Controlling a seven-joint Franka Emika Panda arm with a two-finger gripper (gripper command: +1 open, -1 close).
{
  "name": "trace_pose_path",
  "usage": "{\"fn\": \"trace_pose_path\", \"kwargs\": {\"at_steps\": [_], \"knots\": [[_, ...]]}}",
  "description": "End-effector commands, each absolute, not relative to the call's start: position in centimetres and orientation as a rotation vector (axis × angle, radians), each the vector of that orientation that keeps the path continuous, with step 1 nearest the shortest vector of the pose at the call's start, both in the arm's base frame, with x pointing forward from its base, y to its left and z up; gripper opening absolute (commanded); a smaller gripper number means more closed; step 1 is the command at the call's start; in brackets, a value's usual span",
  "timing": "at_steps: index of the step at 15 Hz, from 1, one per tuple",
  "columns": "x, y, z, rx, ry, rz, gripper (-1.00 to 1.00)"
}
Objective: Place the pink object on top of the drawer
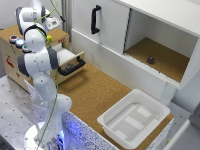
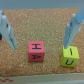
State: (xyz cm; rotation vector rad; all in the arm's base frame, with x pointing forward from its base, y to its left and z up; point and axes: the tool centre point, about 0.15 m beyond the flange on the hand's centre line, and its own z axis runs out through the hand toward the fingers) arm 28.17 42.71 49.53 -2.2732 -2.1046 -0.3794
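Wrist view: tool (image 2: pixel 40 31) is spread wide and grips nothing, its 2 pale blue fingers (image 2: pixel 8 30) flanking the pink cube (image 2: pixel 36 51), which lies on a brown cork surface beside a yellow cube (image 2: pixel 69 56). Exterior view: the arm (image 1: pixel 37 55) reaches over the drawer (image 1: pixel 30 50), whose tray is pulled out.
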Motion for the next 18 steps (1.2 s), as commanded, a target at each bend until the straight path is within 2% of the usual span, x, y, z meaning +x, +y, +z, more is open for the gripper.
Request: {"fn": "trace_pose_path", "kwargs": {"at_steps": [1,8,10,15,18], "knots": [[28.0,41.7,49.6,-2.249,-2.059,-0.370,1.00],[28.2,42.4,49.6,-2.280,-2.094,-0.370,1.00],[26.1,41.9,50.9,-2.184,-2.121,-0.372,1.00],[21.1,41.6,52.0,-2.129,-2.059,-0.090,1.00],[18.6,42.2,53.4,-2.210,-2.049,-0.042,1.00]]}}
